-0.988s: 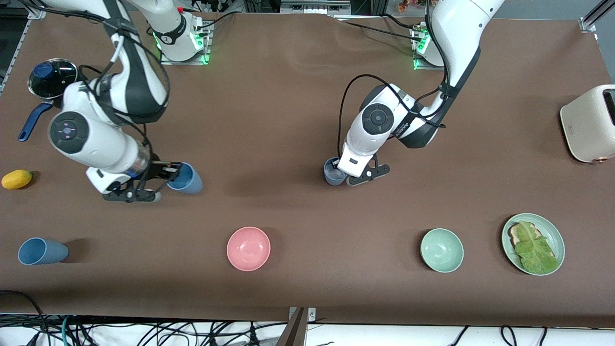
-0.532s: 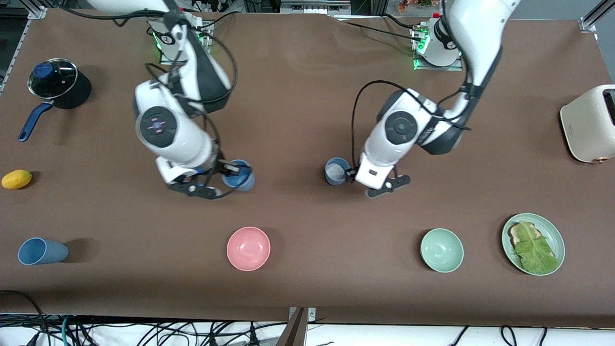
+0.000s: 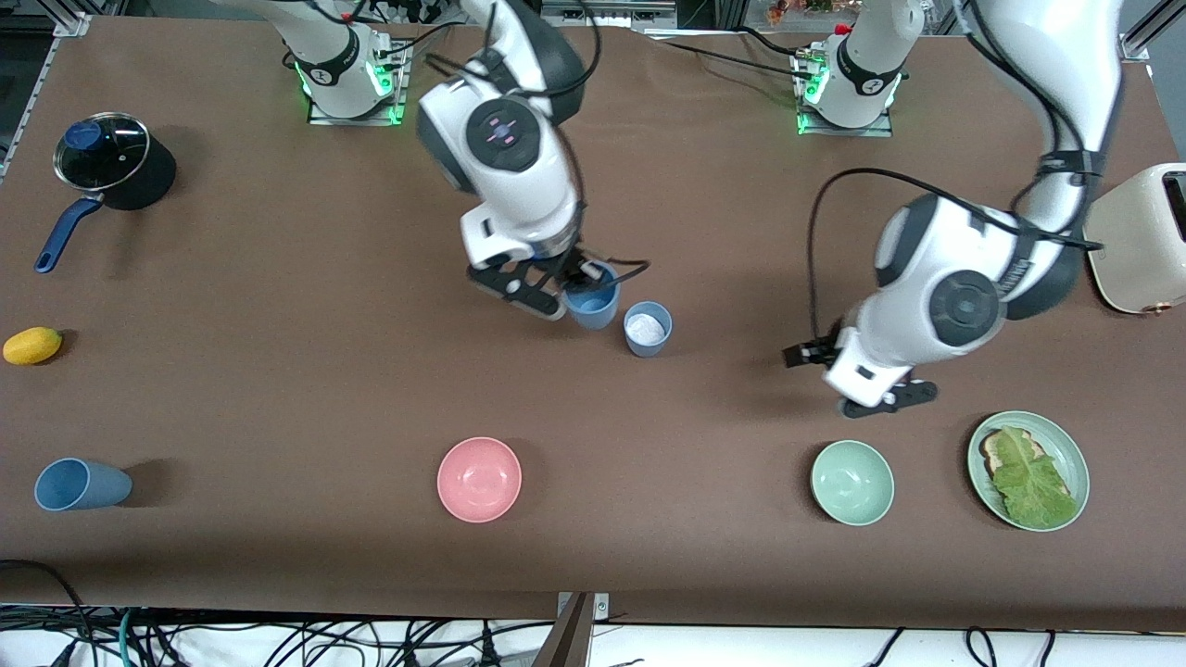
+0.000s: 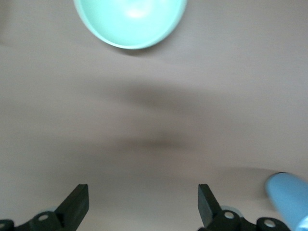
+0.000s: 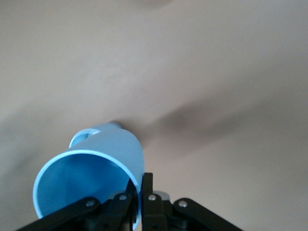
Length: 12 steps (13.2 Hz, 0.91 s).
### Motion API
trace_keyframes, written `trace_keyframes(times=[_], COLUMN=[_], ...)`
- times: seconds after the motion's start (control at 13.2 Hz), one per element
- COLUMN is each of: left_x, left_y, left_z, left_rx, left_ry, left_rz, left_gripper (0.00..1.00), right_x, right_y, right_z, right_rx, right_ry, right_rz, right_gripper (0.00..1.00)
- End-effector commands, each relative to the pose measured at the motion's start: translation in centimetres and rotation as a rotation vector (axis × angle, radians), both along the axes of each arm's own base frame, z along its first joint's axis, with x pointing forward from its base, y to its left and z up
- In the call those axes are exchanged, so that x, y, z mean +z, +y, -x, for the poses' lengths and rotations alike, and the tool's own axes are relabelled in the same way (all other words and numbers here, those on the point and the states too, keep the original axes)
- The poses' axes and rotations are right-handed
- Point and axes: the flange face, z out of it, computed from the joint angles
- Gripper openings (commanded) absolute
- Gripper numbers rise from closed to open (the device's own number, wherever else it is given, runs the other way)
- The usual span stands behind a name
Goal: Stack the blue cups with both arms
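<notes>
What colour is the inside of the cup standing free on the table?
Whitish, inside a grey-blue cup; the front view shows it best.

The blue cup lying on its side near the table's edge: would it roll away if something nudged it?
Probably. That blue cup lies on its round wall, so a nudge would likely roll it. Because it tapers, it would likely curve rather than run straight. It looks like thin plastic, so probably light and easy to shove.

Both arms are glossy white shells with dark grey joint bands and round dark caps, the right arm's cap (image 3: 501,131) marked with small pink dots. Black cables loop along each forearm. The bases glow green. Each tool, right tool (image 3: 556,289) and left tool (image 3: 857,384), is black with silver screws.
</notes>
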Motion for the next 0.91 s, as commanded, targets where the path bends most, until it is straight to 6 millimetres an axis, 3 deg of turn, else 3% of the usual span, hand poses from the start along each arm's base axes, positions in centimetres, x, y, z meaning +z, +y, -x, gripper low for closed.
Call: trace_keyframes(times=[0.0, 0.15, 0.3, 0.46, 0.68, 0.84], left_x=[1.6, 2.3, 4.6, 7.9, 13.2, 15.7], left_y=[7.3, 11.9, 15.5, 16.4, 16.4, 16.3], left_z=[-0.1, 0.1, 1.1, 2.5, 3.8, 4.4], left_rx=[-0.075, -0.126, -0.160, -0.164, -0.160, -0.161], left_ry=[0.028, 0.034, 0.045, 0.054, 0.009, 0.009], left_rz=[0.046, 0.063, 0.063, 0.041, 0.007, -0.003], left_gripper=[1.00, 1.00, 1.00, 1.00, 1.00, 1.00], right_x=[-1.4, -3.4, -4.8, -6.1, -6.0, -5.8], right_y=[3.7, 5.5, 5.9, 5.9, 5.9, 5.8], right_z=[1.2, 2.3, 2.5, 2.4, 2.2, 2.0], right_rx=[-0.084, -0.099, -0.098, -0.094, -0.095, -0.092], right_ry=[-0.024, -0.030, -0.032, -0.028, -0.037, -0.042], right_rz=[-0.031, -0.035, -0.020, -0.002, -0.010, -0.012], right_gripper=[0.00, 0.00, 0.00, 0.00, 0.00, 0.00])
